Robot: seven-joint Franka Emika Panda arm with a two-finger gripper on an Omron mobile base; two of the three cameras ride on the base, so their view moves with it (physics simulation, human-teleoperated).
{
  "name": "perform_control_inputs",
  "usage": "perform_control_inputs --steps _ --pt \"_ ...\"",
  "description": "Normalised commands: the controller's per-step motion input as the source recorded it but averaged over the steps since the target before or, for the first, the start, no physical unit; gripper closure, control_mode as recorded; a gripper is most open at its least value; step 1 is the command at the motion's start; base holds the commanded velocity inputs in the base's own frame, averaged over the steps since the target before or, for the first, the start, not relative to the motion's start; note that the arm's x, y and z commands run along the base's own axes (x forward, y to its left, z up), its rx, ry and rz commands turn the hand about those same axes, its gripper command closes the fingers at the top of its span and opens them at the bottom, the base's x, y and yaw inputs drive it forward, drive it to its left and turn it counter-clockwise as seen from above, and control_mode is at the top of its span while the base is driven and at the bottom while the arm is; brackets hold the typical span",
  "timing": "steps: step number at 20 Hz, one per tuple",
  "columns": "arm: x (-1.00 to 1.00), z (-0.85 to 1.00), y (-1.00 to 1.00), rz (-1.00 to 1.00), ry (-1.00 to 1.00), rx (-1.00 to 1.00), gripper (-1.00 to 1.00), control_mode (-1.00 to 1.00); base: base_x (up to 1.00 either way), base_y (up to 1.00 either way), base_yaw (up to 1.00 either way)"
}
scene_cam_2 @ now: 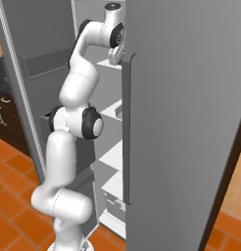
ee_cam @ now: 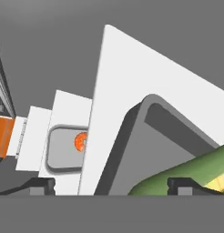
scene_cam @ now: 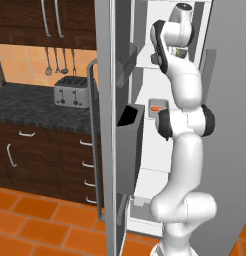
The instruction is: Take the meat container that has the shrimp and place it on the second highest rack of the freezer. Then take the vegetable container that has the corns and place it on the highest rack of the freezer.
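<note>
Both trays sitting on freezer racks; the task looks nearly finished.
In the left base view, the meat container (scene_cam: pixel 157 106) with the shrimp (scene_cam: pixel 156 108) is resting on a lower rack of the freezer (scene_cam: pixel 111 100). In the hand view, the gripper (ee_cam: pixel 111 184) is standing wide apart, gripping nothing, over the vegetable container (ee_cam: pixel 155 150) and corns (ee_cam: pixel 189 170) lying on the top rack.

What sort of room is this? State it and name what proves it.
A home kitchen, rendered. A toaster stands on a dark counter under wooden cabinets, utensils hang on the wall, and an open freezer has white shelves.
</note>
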Motion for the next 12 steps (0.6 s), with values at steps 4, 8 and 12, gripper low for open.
perform_control_inputs --steps 4,8,12 --pt "-0.56 -0.45 0.1 0.01 -0.03 -0.01 -1.0 -1.0 0.0 0.0 0.0" --pt "-0.42 -0.51 0.22 0.01 -0.1 -0.04 -1.0 -1.0 0.0 0.0 0.0" --pt "-0.19 -0.89 0.25 0.02 -0.09 -0.05 -1.0 -1.0 0.0 0.0 0.0"
